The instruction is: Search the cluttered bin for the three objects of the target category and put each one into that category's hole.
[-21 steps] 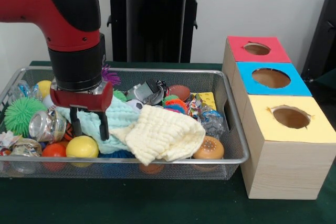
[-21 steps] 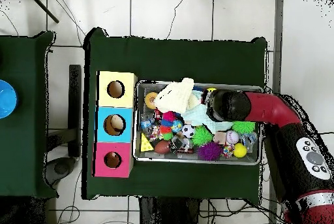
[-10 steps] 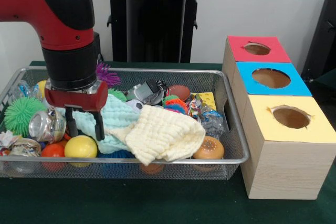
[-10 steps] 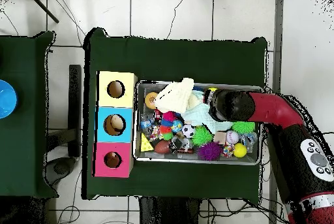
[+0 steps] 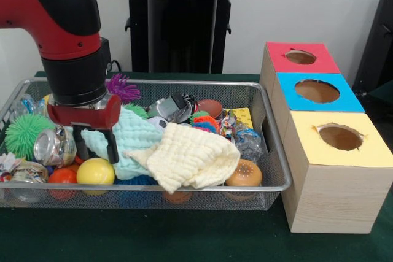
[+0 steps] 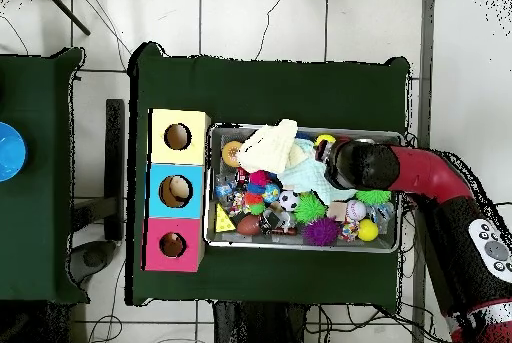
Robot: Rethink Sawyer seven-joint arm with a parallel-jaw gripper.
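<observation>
Your tool [image 5: 95, 145] is hanging low in the left part of the bin [image 5: 264, 121], its fingers [image 5: 112, 146] standing apart and gripping nothing. They are straddling the edge of the mint cloth [image 5: 132, 139], with a crushed can [image 5: 54, 145] just to the left. A cream cloth [image 5: 193, 157] is lying over the middle clutter. You are seeing the red box [image 5: 301, 57], blue box [image 5: 316, 92] and yellow box [image 5: 339, 139] sitting right of the bin.

A dark green table [image 5: 184, 240] with a second one [image 6: 35, 174] beside it bearing a blue disc [image 6: 8, 151].
</observation>
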